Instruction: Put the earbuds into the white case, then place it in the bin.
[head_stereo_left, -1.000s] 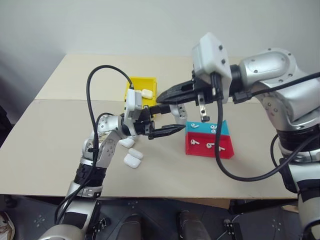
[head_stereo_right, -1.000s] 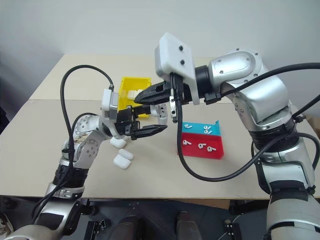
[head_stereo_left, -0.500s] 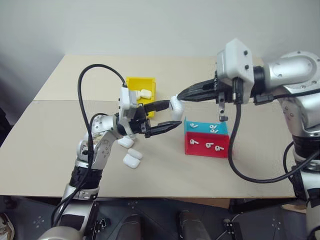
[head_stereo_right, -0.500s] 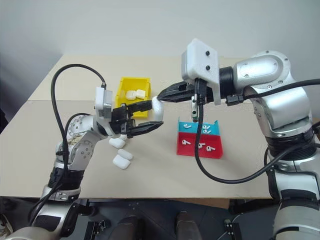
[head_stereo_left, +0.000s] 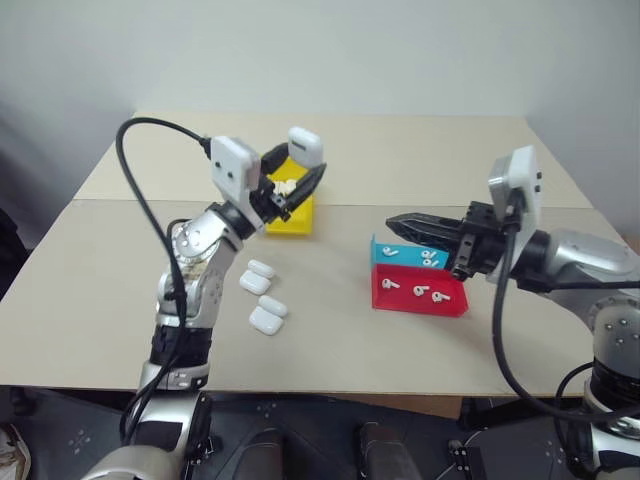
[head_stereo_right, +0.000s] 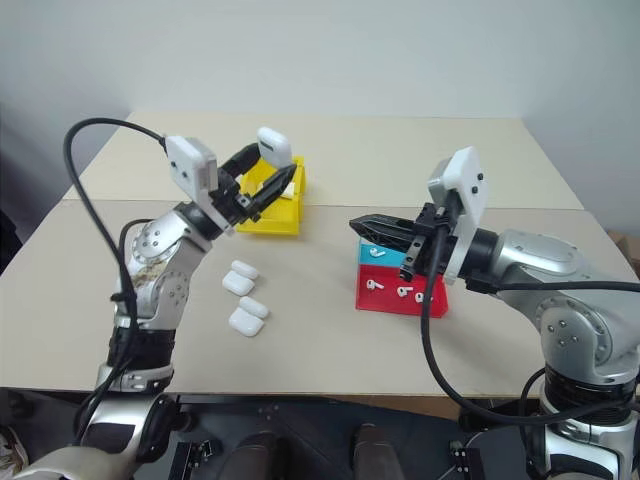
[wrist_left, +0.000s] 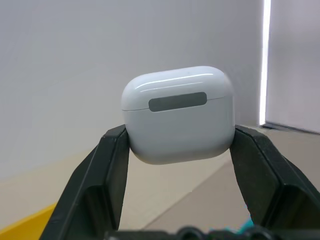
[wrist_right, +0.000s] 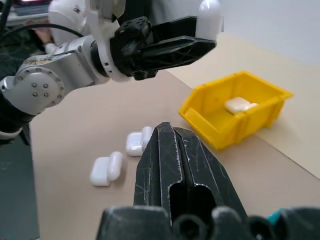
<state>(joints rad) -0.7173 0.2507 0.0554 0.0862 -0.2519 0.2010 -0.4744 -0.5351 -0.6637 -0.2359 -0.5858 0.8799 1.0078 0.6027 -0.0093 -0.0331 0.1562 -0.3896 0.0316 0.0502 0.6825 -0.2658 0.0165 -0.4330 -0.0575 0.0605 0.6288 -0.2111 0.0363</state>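
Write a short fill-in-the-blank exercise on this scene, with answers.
1. The left gripper holds a white ____.
2. That case is raised above the ____ bin.
3. The right gripper is ____ and holds nothing.
4. Loose earbuds lie in the red and ____ trays.

Answers: case; yellow; shut; blue
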